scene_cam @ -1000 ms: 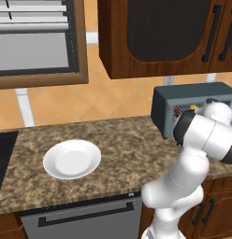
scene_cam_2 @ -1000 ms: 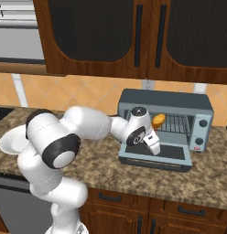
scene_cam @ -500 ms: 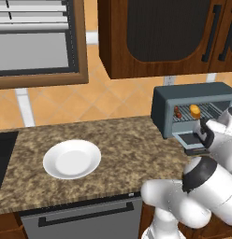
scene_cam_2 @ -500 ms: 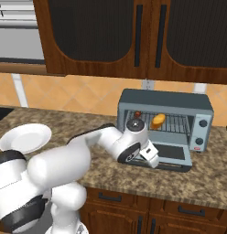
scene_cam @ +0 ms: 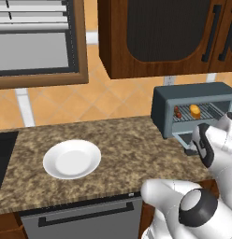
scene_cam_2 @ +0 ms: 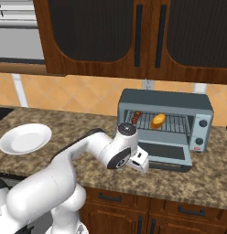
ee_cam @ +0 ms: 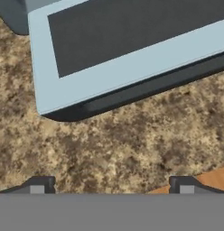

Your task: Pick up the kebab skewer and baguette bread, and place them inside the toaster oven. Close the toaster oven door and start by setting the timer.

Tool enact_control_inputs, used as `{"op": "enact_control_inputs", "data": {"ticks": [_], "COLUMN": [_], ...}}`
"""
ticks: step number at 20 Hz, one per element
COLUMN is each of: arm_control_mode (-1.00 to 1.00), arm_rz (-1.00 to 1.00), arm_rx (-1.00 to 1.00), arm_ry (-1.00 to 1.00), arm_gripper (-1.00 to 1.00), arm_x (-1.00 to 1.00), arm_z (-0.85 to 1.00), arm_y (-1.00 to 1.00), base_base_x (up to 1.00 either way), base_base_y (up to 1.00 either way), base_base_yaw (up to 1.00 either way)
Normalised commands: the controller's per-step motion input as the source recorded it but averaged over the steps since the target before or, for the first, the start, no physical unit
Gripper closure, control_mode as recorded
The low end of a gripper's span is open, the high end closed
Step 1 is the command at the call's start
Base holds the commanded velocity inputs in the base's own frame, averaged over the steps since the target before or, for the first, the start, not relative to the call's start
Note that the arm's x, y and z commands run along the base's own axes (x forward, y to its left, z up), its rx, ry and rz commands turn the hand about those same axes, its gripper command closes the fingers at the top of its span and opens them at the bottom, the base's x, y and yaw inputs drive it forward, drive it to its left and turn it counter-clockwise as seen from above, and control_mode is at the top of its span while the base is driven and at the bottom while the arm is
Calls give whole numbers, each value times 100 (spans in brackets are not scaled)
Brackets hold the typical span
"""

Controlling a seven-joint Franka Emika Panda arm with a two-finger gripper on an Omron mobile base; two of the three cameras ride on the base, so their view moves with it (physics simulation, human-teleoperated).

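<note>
Lowered since before, the gripper (ee_cam: 111, 187) — spread wide, empty — hovers before the toaster oven door (ee_cam: 132, 49), dropped open; skewer and baguette inside — next, lift its handle (ee_cam: 150, 88).

Kitchen: speckled brown granite counter (scene_cam: 122, 140), dark wood wall cabinets (scene_cam_2: 133, 36), boxy blue-grey toaster oven (scene_cam_2: 163, 103), round white plate (scene_cam: 72, 158).

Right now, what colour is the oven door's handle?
Dark, nearly black handle on the light grey door; clearest in the hand view.

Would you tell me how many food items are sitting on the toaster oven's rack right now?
2: the kebab skewer at the rack's left end and the baguette bread beside it toward the middle of the toaster oven; none hidden, apparently.
</note>
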Motion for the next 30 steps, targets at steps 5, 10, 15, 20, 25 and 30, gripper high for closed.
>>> {"op": "enact_control_inputs", "data": {"ticks": [5,10,15,20,25,30], "arm_control_mode": [-100,-100,-100,-100,-100,-100], "arm_rz": [12,0,0,0,0,0], "arm_rx": [-2,0,-1,-4,-1,0], "arm_ry": [5,3,0,0,0,-1], "arm_gripper": [-100,-100,-100,-100,-100,-100], "arm_x": [0,2,37,21,13,21], "arm_z": [-23,-30,-25,-35,-22,-3], "arm_y": [19,9,0,0,0,0], "base_base_x": [0,0,0,0,0,0], "base_base_y": [0,0,0,0,0,0], "base_base_yaw": [0,0,0,0,0,0]}}
